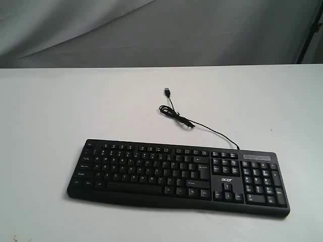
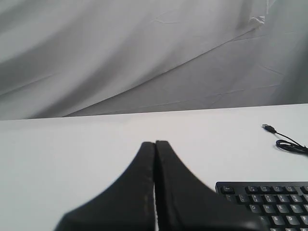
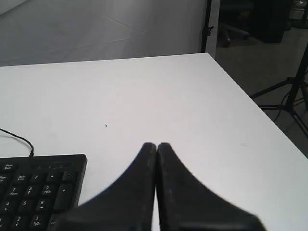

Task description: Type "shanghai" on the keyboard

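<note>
Wide white table, one low obstacle near its front

The flat black full-size keyboard (image 1: 176, 174) lies low on the white table (image 1: 50, 111), near the front edge in the exterior view, with open air above all its keys. Its thin black cable (image 1: 212, 132) leaves the back right part, runs toward the middle of the table, makes a small loop and ends in a loose plug (image 1: 166, 91); it lies flat behind the keyboard. Left and right of the keyboard the table surface is wide and bare. The left pincer (image 2: 155, 143) and the right pincer (image 3: 157, 144), each with jaws pressed together, point over bare table just outside the two keyboard ends. A grey cloth backdrop (image 1: 151, 30) closes the far side.
</note>
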{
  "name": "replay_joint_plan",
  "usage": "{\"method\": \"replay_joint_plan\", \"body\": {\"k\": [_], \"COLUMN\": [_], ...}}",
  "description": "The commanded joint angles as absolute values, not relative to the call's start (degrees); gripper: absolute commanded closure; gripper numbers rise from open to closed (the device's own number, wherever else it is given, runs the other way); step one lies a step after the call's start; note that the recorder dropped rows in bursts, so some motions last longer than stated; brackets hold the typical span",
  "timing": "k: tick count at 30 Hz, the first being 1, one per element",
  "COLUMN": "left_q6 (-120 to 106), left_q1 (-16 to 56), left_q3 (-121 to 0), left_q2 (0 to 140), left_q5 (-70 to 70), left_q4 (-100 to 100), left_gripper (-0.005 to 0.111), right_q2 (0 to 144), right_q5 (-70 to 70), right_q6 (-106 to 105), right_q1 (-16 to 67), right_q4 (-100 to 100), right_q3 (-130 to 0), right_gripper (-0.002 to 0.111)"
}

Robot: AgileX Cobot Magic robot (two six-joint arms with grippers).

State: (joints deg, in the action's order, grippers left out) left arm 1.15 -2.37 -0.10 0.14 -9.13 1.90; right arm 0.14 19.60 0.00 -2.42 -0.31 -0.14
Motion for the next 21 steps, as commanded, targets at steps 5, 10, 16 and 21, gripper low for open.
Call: {"method": "replay_joint_plan", "body": {"k": [5,10,16,21], "left_q6": [1.3,1.3,1.3,1.3], "left_q1": [-2.0,-2.0,-2.0,-2.0], "left_q3": [0.0,0.0,0.0,0.0], "left_q2": [0.0,0.0,0.0,0.0], "left_q5": [-8.8,-8.8,-8.8,-8.8], "left_q4": [1.9,1.9,1.9,1.9], "left_gripper": [0.107,0.107,0.107,0.107], "right_q2": [0.0,0.0,0.0,0.0], "right_q5": [19.5,18.4,-12.5,-26.6], "right_q6": [0.0,-0.7,-0.9,0.0], "right_q1": [-2.9,-2.9,-2.9,-2.9], "right_q4": [-0.4,-2.0,-4.7,-4.7], "right_q3": [0.0,0.0,0.0,0.0], "right_gripper": [0.108,0.108,0.108,0.108]}}
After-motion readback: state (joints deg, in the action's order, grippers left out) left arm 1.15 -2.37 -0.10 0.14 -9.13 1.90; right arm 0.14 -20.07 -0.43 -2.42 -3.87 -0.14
